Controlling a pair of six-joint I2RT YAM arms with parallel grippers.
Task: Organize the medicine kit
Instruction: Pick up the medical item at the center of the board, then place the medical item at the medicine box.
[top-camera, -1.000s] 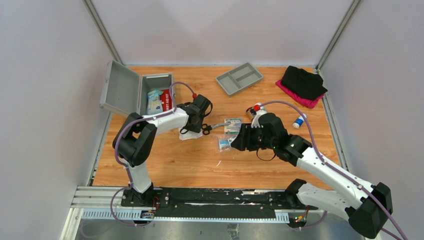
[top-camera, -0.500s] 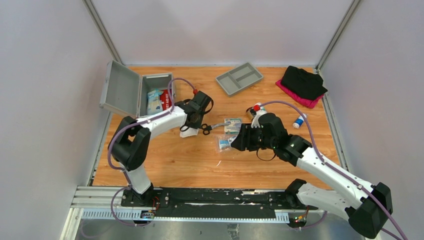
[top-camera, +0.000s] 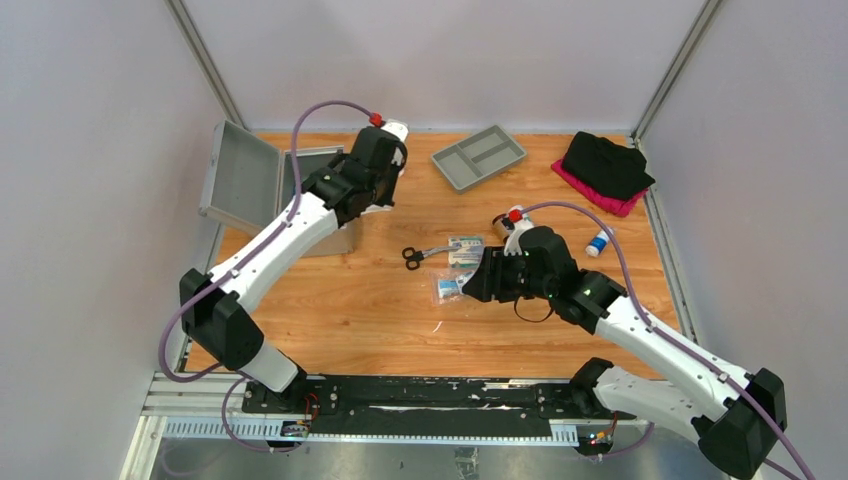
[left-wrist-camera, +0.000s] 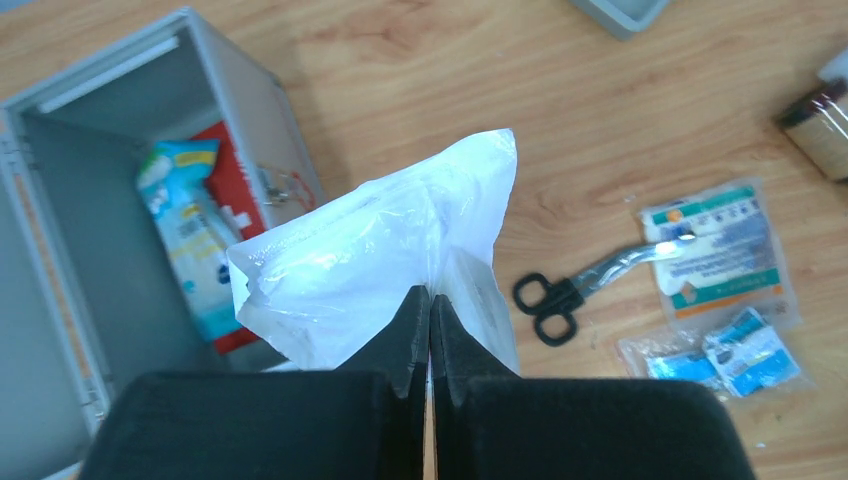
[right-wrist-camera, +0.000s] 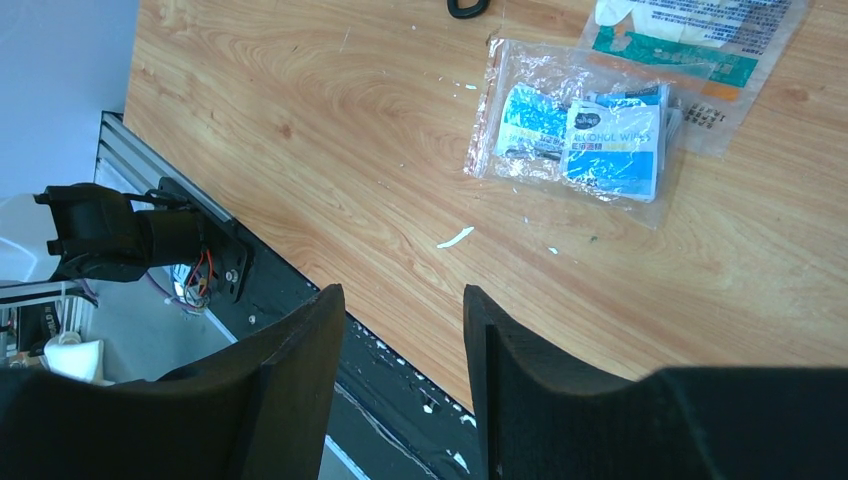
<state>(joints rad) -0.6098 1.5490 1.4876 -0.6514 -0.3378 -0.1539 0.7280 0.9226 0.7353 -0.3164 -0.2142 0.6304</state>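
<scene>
- Pinches a crumpled white plastic bag (left-wrist-camera: 380, 250) between the pressed-together fingers of the left gripper (left-wrist-camera: 430, 295), in the air over the right side of the metal case (top-camera: 240, 180).
- Shows that case at the far left corner of the wooden table (top-camera: 350, 310), with the lid swung open and standing toward the left wall.
- Reveals inside the case a blue-and-white packet (left-wrist-camera: 190, 240) beside a red pouch (left-wrist-camera: 235, 190).
- Keeps the right gripper (right-wrist-camera: 400, 295) spread with nothing between its fingers, hovering over bare wood near the middle of the table, just beside a clear packet of wipes (right-wrist-camera: 580, 130).
- Shows a teal-printed sachet (right-wrist-camera: 700, 40) touching the far edge of the wipes packet.
- Shows black-handled scissors (left-wrist-camera: 560, 295) flat on the wood between the two arms, blades pointing toward the sachet.
- Takes in, at the back of the table, a grey compartment tray (top-camera: 455, 165) set at an angle.
- Catches at far right a black cloth (top-camera: 605, 165) piled on pink fabric, with a small blue-capped bottle (top-camera: 598, 243) near it.
</scene>
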